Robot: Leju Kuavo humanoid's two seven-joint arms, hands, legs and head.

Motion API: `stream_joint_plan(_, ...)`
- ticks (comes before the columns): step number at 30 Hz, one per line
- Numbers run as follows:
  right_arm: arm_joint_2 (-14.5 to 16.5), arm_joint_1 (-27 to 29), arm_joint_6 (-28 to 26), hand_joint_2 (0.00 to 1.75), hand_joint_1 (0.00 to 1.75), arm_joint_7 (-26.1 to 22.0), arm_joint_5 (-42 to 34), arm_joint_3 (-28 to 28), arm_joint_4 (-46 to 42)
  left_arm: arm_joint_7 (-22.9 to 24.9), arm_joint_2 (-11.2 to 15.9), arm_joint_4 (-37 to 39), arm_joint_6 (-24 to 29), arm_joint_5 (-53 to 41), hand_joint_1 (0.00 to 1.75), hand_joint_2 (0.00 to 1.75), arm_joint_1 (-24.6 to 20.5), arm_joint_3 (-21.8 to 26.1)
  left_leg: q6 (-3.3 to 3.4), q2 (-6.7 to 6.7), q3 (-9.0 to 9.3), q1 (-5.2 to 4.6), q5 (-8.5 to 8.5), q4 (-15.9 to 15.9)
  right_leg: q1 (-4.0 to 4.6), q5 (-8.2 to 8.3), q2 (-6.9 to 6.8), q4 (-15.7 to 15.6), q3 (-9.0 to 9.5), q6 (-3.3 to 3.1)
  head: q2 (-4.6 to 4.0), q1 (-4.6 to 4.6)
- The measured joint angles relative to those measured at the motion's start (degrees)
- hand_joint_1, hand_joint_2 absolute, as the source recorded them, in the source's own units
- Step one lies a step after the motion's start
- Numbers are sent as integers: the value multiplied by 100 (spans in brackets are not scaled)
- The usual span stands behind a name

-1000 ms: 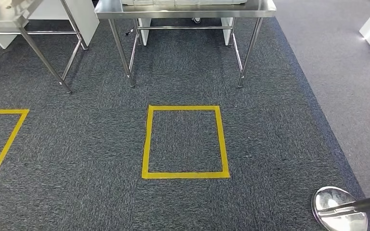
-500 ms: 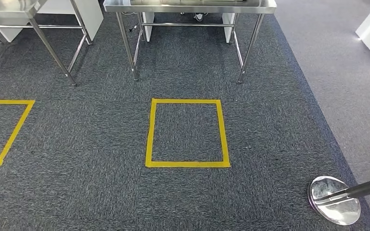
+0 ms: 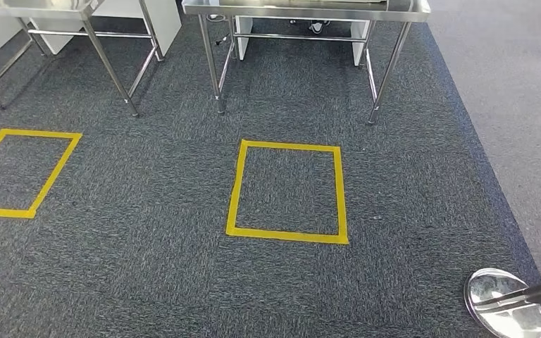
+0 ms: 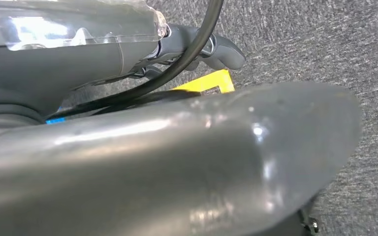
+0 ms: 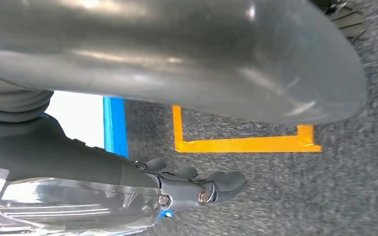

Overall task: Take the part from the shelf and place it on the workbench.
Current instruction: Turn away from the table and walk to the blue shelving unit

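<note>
Camera swung left: taped square (image 3: 288, 191) and surface (image 3: 303, 10) at 12 o'clock slid right, backing away. Both hands' (image 4: 197, 46) (image 5: 197, 187) fingers curled, holding nothing.

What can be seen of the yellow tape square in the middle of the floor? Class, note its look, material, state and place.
The yellow tape square is a closed outline of flat, glossy-looking tape strips stuck to the dark grey carpet, slightly wider than tall and a little skewed in the head view. Its four corners are joined and nothing stands inside it. It lies in front of the steel table, apart from its legs.
</note>
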Motion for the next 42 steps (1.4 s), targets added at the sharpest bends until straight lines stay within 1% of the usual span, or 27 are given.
stream_joint_plan(1,5,-4,21,0,0,-6,20,1,0,1,0,0,8,0,0,0,-3,1,46,51,71,-18,-5,-161,14,2,-44,15,-4,26,1,-2)
stream_joint_plan(3,16,-28,57,0,0,-15,68,5,0,11,0,0,22,1,0,0,1,4,144,-21,41,-26,1,-226,29,13,-138,19,-5,87,0,5)
stream_joint_plan(4,19,-42,69,0,0,-16,93,9,0,19,-2,0,28,2,0,0,6,7,193,-72,29,-16,24,-254,22,-15,-104,51,-16,122,0,7)
stream_joint_plan(6,25,-47,98,0,0,-18,127,16,0,39,-7,0,42,5,0,0,4,13,285,-171,6,7,91,-298,4,-261,138,384,-171,179,0,33)
stream_joint_plan(8,31,-36,126,0,0,-20,148,19,0,61,-9,0,59,13,0,0,-1,22,339,-271,-50,6,140,-301,-16,-653,395,1107,-519,201,1,62)
stream_joint_plan(9,35,-32,116,0,0,-20,158,20,0,72,-9,0,68,20,0,0,-1,30,348,-332,-75,-1,158,-297,-20,-772,438,1438,-682,203,1,66)
stream_joint_plan(10,47,-29,81,0,0,-19,169,21,0,83,-8,0,75,27,0,0,3,37,348,-397,-92,-7,171,-293,-22,-777,455,1607,-768,201,1,67)
stream_joint_plan(11,64,-28,29,0,0,-15,181,21,0,96,-8,0,82,34,0,0,7,44,343,-470,-101,-11,181,-287,-22,-666,468,1562,-749,192,1,67)
stream_joint_plan(12,90,-27,-20,0,0,-8,195,24,0,109,-7,0,88,43,0,0,9,48,334,-547,-103,-14,190,-281,-22,-461,501,1300,-625,172,1,67)
stream_joint_plan(14,142,-22,-78,0,0,19,232,36,2,135,-9,0,97,53,0,0,2,50,306,-680,-118,-22,203,-259,-23,-64,739,521,-266,111,1,69)
stream_joint_plan(16,193,-26,-81,0,0,55,278,65,5,151,-11,0,116,59,0,0,-10,51,251,-787,-170,-23,225,-234,-20,67,929,81,-94,78,1,69)
stream_joint_plan(18,232,-45,-70,0,0,84,308,100,7,149,-10,0,159,77,0,0,-5,59,173,-901,-223,-17,264,-240,-19,76,864,15,-88,61,1,68)
stream_joint_plan(19,247,-52,-60,0,0,92,316,114,7,133,-8,0,190,99,0,0,2,72,143,-891,-245,-11,260,-225,-28,98,797,-17,-77,40,1,72)
stream_joint_plan(21,282,-46,-45,0,0,89,315,133,7,35,-1,0,292,218,0,0,6,125,84,-669,-375,-15,83,28,-58,139,645,-82,-57,-15,1,40)
stream_joint_plan(23,308,-25,-47,0,0,57,274,136,7,-222,7,0,438,493,0,0,-4,243,28,-398,-693,12,-307,719,-53,146,479,-92,-62,-43,1,-3)
stream_joint_plan(25,316,-13,-61,0,0,9,217,134,7,-542,21,-2,552,825,0,0,-6,422,-25,-329,-971,48,-535,1339,-47,139,308,-78,-79,-45,1,-13)
stream_joint_plan(26,319,-13,-72,0,0,-13,196,133,7,-696,33,-4,584,973,0,0,-1,519,-43,-313,-971,63,-492,1371,-48,133,229,-69,-85,-39,0,-13)
stream_joint_plan(28,322,-18,-96,0,0,-54,171,128,7,-990,60,-14,614,1213,0,0,6,697,-55,-202,-621,80,-152,762,-52,110,93,-39,-80,-8,-1,-15)
stream_joint_plan(30,322,-20,-119,0,0,-84,157,115,7,-1207,78,-24,620,1352,0,0,-11,842,-16,23,-223,58,79,36,-29,70,-12,0,-66,51,0,-19)
stream_joint_plan(32,322,-26,-134,0,0,-104,136,104,7,-1303,83,-27,620,1414,0,0,-22,952,52,97,-132,32,91,-184,2,47,-92,17,-49,110,1,-11)
stream_joint_plan(33,323,-34,-137,0,0,-117,116,101,6,-1348,83,-28,615,1440,0,0,-20,998,91,35,-146,30,107,-190,2,45,-136,15,-37,140,0,-4)
stream_joint_plan(34,322,-42,-139,0,0,-135,90,96,5,-1419,83,-29,603,1480,0,0,-17,1046,132,-20,-151,36,122,-203,-11,29,-140,24,-26,174,1,-3)
stream_joint_plan(36,322,-45,-138,0,0,-209,18,60,3,-1665,87,-35,529,1598,0,0,-23,1146,222,-133,-149,51,170,-236,-40,-164,61,243,-103,234,1,16)
stream_joint_plan(38,322,-36,-135,0,0,-295,-26,2,2,-1908,108,-48,384,1699,0,0,-29,1237,280,-246,-174,48,209,-246,-49,-560,359,897,-403,254,0,50)
stream_joint_plan(40,321,-34,-132,0,0,-339,-31,-38,2,-2018,150,-60,243,1735,0,0,-16,1300,302,-385,-203,25,226,-241,-44,-804,459,1575,-741,246,1,59)
stream_joint_plan(41,321,-34,-130,0,0,-350,-31,-52,2,-2041,174,-64,197,1743,0,0,-4,1325,304,-466,-204,14,230,-238,-40,-756,473,1664,-798,231,0,59)
stream_joint_plan(42,321,-35,-119,0,0,-361,-32,-66,2,-2060,193,-70,167,1749,0,0,8,1346,303,-548,-198,4,232,-234,-37,-593,493,1521,-745,208,1,58)
